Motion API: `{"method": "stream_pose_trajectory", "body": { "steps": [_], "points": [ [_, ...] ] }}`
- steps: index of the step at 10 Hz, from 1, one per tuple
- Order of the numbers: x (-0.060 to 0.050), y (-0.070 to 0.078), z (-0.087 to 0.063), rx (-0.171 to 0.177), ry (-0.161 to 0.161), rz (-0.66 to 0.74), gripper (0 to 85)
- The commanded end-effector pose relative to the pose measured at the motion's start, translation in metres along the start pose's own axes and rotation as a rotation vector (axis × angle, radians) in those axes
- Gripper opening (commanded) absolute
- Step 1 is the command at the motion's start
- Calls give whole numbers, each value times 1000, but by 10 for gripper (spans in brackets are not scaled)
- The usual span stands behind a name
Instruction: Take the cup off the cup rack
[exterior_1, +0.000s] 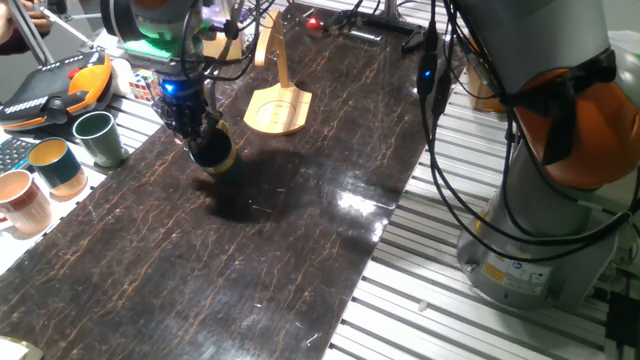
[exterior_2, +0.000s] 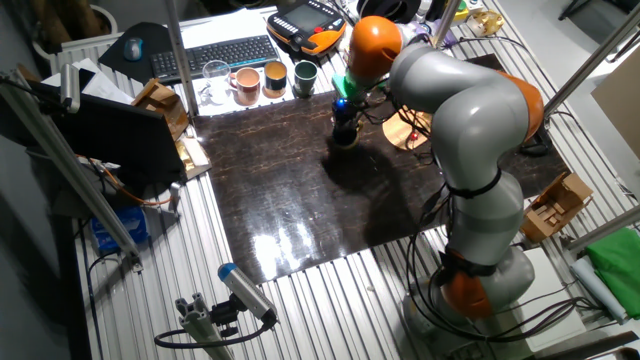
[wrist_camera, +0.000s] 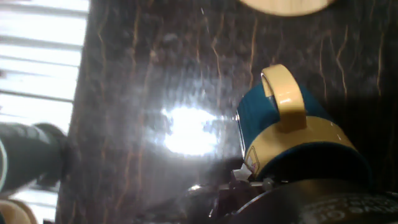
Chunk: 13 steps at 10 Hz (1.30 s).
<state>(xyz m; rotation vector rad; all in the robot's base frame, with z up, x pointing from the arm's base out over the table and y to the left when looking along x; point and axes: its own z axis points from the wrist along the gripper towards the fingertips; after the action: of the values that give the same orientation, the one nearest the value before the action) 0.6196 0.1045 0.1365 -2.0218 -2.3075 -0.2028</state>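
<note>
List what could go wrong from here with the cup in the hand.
The hand holds the cup tilted above the dark table, off the cup rack; a weak grip could let it drop. Swinging left risks hitting the green mug at the table edge.

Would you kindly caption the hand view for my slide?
Gripper holding the blue cup above the dark table, clear of the wooden cup rack.
</note>
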Motion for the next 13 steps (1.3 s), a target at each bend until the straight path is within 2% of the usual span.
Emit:
{"method": "stream_pose_trajectory", "body": {
  "steps": [1, 4, 8, 13],
  "points": [
    [0, 0, 1, 3, 12, 5, 10],
    [1, 0, 3, 4, 41, 29, 10],
    [6, -4, 6, -20, 96, 108, 10],
    [8, -6, 13, -30, 127, 168, 10]
  ]
}}
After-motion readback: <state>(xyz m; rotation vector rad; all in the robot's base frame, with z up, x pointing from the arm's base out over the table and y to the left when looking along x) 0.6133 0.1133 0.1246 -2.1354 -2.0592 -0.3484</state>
